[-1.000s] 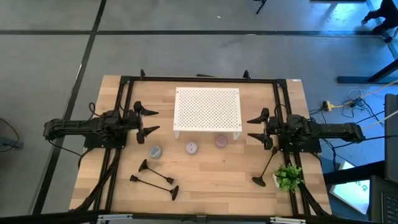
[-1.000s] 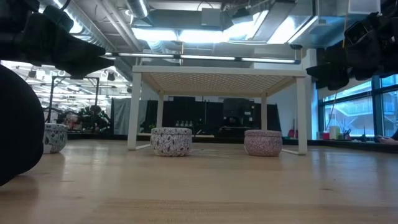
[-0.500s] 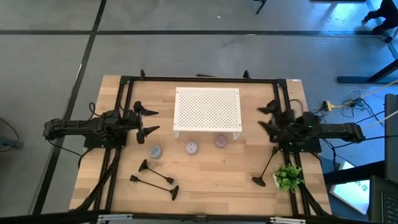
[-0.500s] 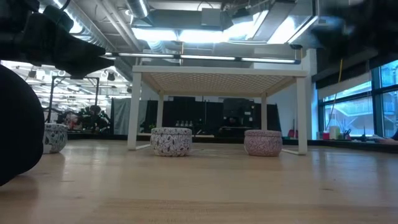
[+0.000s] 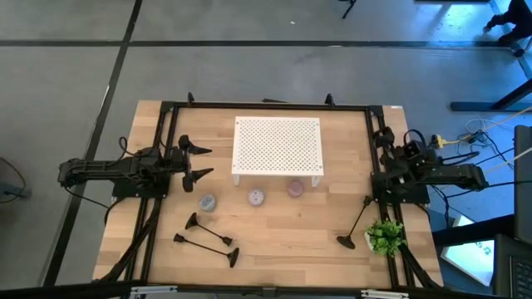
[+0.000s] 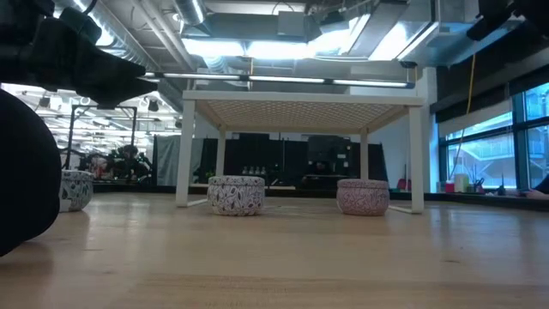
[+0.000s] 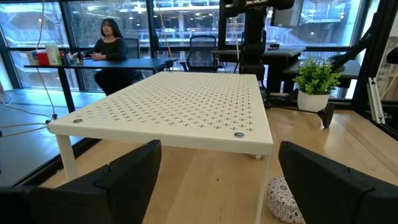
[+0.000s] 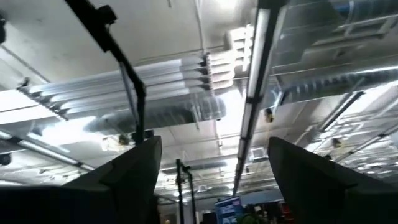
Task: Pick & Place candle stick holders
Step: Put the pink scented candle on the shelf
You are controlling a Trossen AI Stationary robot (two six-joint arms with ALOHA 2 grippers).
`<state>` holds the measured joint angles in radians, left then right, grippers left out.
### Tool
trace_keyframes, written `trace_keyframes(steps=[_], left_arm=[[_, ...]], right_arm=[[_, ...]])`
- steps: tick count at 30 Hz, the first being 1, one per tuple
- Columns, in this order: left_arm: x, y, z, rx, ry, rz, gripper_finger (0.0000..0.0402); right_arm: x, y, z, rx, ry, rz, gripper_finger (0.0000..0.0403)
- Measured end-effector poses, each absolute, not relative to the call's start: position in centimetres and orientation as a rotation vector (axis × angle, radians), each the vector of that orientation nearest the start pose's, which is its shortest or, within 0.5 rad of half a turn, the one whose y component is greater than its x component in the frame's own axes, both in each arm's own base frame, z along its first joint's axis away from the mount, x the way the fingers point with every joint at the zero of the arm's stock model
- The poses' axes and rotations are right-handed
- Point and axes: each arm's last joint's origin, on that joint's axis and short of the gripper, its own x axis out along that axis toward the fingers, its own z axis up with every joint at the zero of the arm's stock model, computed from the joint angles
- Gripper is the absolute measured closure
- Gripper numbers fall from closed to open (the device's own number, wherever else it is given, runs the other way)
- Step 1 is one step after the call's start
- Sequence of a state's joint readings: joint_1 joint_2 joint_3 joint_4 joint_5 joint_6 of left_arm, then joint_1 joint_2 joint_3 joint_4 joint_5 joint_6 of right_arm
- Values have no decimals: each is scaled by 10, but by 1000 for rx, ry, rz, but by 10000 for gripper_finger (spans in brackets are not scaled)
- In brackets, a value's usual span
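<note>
My right gripper [image 5: 391, 148], jaws parted and empty, tilts ceilingward at frame right, clear of the slim black metal candle stick holders [image 5: 356, 226] lying lower down; my left gripper [image 5: 199, 161] waits wide at left.

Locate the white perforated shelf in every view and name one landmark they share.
High view: white shelf, table centre, toward the far edge.
Low view: shelf across the middle, standing over two small pots.
Left wrist view: shelf fills the centre.
Right wrist view: not in it, only ceiling.
Shared landmark: pink pot beside a shelf leg.
</note>
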<state>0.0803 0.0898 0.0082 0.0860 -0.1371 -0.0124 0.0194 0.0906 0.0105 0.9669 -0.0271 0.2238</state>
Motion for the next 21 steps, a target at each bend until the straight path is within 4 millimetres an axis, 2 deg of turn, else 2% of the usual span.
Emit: trace_keyframes(steps=[10,16,21], left_arm=[[102,12,167,-12,-6,218,80],[102,12,167,-13,-6,218,80],[102,12,167,-13,-6,218,80]], right_arm=[[65,1,245,183,-910,78,106],[69,4,270,128,-849,177,106],[86,7,289,90,-754,269,106]])
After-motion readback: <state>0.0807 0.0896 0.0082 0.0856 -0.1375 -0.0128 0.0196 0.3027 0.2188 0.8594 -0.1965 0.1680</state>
